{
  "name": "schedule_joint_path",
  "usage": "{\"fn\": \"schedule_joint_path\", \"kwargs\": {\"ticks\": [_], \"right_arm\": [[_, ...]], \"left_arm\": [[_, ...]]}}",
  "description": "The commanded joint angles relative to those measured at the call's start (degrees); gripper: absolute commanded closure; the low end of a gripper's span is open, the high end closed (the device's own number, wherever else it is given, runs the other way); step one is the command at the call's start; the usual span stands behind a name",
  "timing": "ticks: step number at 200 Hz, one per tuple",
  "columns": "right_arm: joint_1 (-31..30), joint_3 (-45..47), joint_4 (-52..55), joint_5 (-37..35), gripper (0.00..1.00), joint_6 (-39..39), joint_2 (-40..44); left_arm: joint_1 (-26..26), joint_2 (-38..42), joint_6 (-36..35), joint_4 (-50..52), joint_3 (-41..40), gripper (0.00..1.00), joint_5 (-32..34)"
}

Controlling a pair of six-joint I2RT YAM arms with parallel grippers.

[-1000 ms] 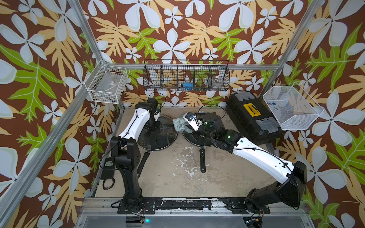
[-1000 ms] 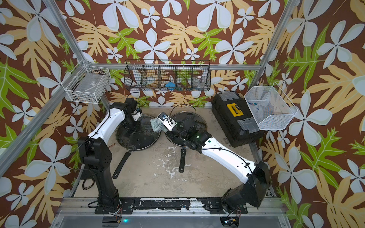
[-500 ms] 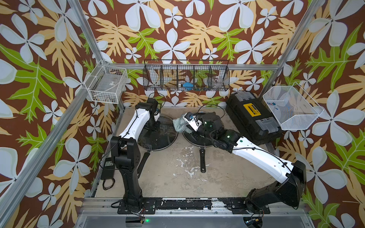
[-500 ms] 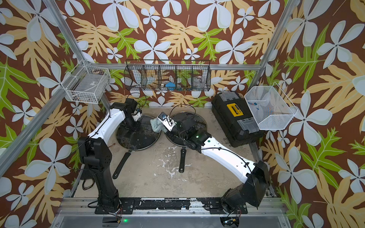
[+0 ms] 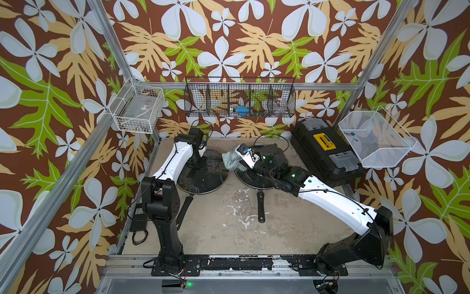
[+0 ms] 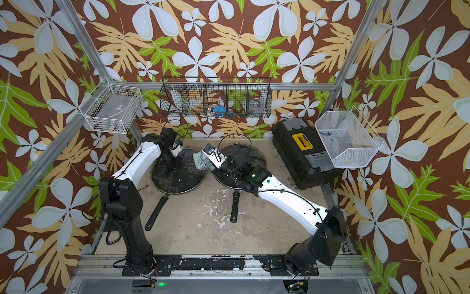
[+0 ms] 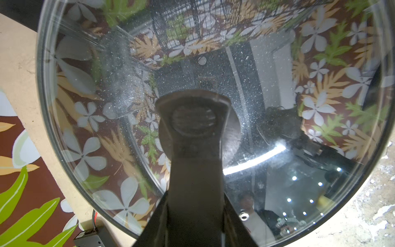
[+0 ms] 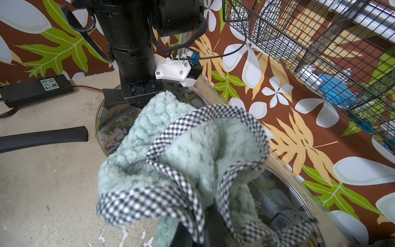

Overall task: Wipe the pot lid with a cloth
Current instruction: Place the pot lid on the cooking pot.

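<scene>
**A:** Where is the cloth (image 8: 181,154)?

**B:** It is bunched up, teal with a checked trim, and clamped in the jaws of the right gripper (image 8: 193,232). It hangs over the gap between the left glass lid (image 5: 211,175) and the right glass lid (image 6: 250,155).

**A:** And the left gripper (image 7: 193,119)?

**B:** Its jaws are closed on the left glass lid at its centre. A pan handle (image 5: 184,208) sticks out from under that lid toward the arm bases. A black toolbox (image 5: 325,150) stands just beside the right glass lid.

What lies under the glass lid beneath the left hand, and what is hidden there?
A dark frying pan, its handle sticking out from beneath the glass lid. Reflections on the glass hide whether anything lies in the pan.
</scene>
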State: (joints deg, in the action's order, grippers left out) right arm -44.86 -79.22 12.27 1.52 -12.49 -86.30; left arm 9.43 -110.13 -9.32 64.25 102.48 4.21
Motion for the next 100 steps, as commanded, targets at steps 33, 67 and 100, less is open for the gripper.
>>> {"fn": "schedule_joint_path", "kwargs": {"ticks": [33,67,100], "right_arm": [[0.0,-0.2,-0.7,0.1,1.0,-0.2,0.3],[0.1,-0.3,-0.7,-0.2,1.0,-0.4,0.4],[0.6,0.1,-1.3,-0.2,1.0,0.1,1.1]], "left_arm": [[0.0,0.5,-0.5,-0.9,0.8,0.59,1.2],[0.0,0.5,-0.3,1.7,4.1,0.56,1.1],[0.0,1.3,0.0,2.5,4.9,0.43,0.7]]}}
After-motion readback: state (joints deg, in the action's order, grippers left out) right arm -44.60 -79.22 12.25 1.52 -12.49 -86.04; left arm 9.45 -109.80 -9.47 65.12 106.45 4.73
